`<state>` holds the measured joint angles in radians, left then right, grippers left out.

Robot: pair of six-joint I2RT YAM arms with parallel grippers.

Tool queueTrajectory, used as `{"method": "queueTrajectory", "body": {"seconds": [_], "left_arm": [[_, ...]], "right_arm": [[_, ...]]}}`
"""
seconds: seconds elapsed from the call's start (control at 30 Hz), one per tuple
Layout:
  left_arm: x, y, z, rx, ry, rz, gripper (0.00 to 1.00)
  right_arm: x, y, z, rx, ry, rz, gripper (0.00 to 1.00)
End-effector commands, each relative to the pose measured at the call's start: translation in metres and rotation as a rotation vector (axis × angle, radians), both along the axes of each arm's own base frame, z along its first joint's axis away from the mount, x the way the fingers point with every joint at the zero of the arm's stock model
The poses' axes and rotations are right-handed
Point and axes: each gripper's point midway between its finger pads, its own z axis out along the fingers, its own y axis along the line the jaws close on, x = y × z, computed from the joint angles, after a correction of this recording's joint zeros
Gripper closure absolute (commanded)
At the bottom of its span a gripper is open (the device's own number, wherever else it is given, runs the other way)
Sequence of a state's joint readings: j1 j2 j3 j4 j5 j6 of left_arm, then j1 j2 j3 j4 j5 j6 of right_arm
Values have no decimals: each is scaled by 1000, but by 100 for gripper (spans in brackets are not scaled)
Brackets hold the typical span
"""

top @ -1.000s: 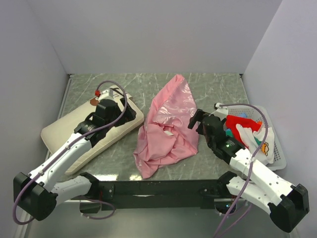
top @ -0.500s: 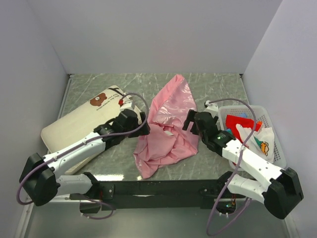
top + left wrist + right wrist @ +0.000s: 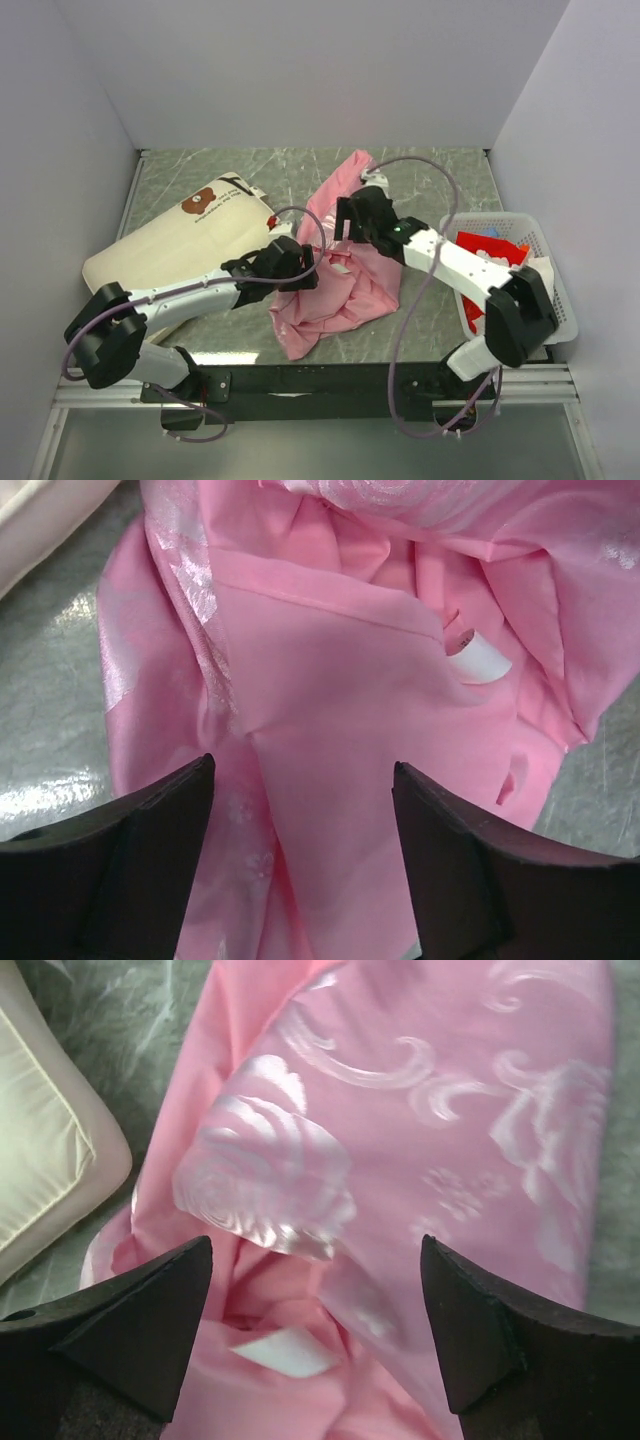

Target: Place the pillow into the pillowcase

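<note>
Pillowcase (image 3: 335, 270) lies crumpled at frame centre on the bench (image 3: 440, 170), its hem (image 3: 320, 605) below the left tool (image 3: 300, 880). That and the right tool (image 3: 315, 1330) hover over it, jaws spread wide, gripping nothing. Pillow (image 3: 170, 245) sits at left, just beside. A white tag (image 3: 478, 660) shows, writing unreadable.

Top: overhead from behind; wrists: close, seemingly downward, sharing pillowcase (image 3: 330, 680).
</note>
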<state>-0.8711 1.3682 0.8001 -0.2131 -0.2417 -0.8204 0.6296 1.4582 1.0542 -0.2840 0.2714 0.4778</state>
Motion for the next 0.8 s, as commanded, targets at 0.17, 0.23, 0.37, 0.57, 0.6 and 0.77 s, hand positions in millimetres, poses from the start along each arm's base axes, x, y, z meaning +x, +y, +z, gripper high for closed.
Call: {"method": "queueTrajectory", "body": {"seconds": [0.17, 0.23, 0.37, 0.57, 0.6, 0.77], "left_arm": [[38, 1, 6, -80, -50, 71, 70], [40, 8, 4, -78, -38, 83, 88], [44, 31, 7, -56, -24, 143, 99], [54, 72, 25, -78, -26, 276, 99], [53, 79, 26, -77, -26, 289, 99], [64, 108, 64, -155, -87, 392, 99]], "right_arm": [[7, 6, -63, -242, 185, 98, 12], [12, 6, -58, -241, 182, 94, 30], [21, -23, -27, -228, 123, -18, 78], [13, -106, 12, -113, 37, -253, 95], [13, -124, 16, -98, 23, -305, 96], [-12, -158, 17, -34, -14, -397, 97]]}}
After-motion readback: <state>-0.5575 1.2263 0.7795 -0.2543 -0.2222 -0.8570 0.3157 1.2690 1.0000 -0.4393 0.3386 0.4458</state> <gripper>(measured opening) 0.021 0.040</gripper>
